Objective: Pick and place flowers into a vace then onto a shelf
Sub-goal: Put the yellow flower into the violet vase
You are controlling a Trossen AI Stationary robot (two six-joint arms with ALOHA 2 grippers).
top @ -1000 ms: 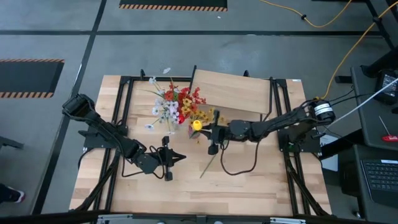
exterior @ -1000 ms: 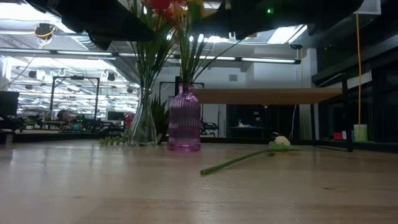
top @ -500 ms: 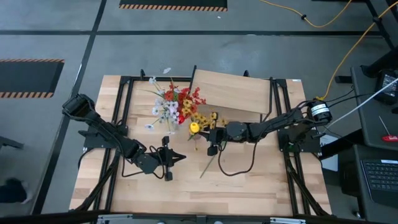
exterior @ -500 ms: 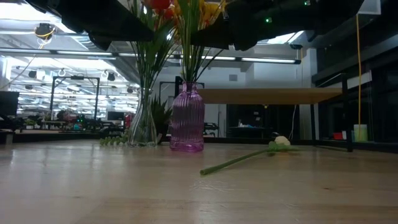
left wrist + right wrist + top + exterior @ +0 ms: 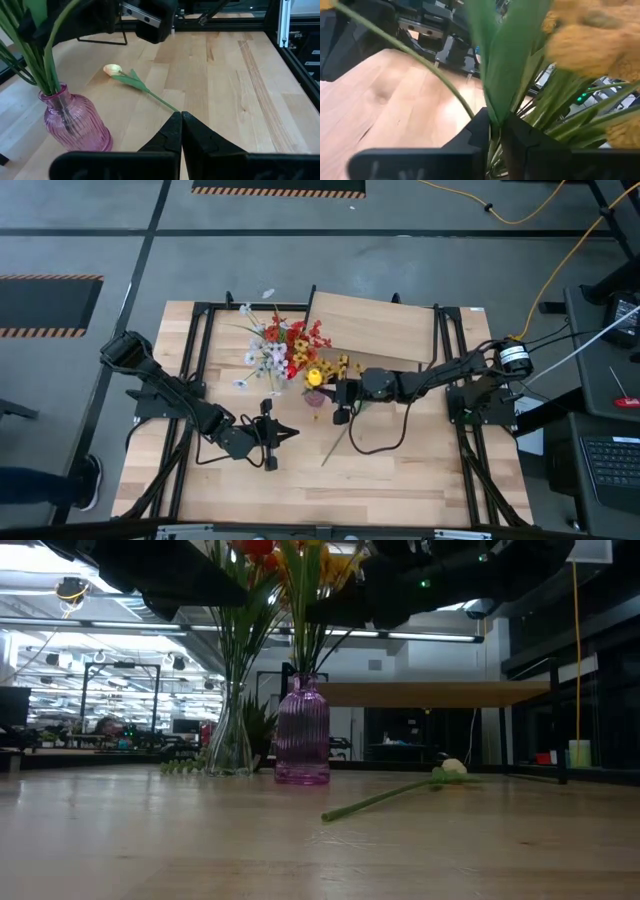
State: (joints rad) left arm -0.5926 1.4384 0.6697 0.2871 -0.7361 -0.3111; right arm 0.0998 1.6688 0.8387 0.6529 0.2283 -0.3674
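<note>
A pink ribbed vase (image 5: 302, 740) stands mid-table with several green stems in it. My right gripper (image 5: 333, 389) hovers just right of it, above its mouth, shut on the stem of a yellow flower (image 5: 313, 375). Another flower (image 5: 400, 790) with a pale bud lies flat on the tabletop, nearer the front. My left gripper (image 5: 180, 120) is shut and empty. It hangs above the table left of that lying stem (image 5: 340, 438). The shelf (image 5: 370, 325) stands at the far side on black legs. My right gripper pinches the yellow flower's green stem and leaf (image 5: 495, 107) between its two fingers. The fingers come in nearly level from the table's right and lie across the stem. The stem runs down from the hold among the stems at the pink vase's neck (image 5: 52, 92), and the blossom stands above the fingers.
A clear glass vase (image 5: 232, 740) with white and red flowers (image 5: 275, 350) stands just left of the pink one. Black frame rails (image 5: 195, 370) run along the table's left and right sides. Bare tabletop (image 5: 400, 470) lies toward the near edge.
My right gripper has gone a little toward the table's left edge and down, toward the pink vase, taking the yellow flower along. The lying flower has stayed where it was.
</note>
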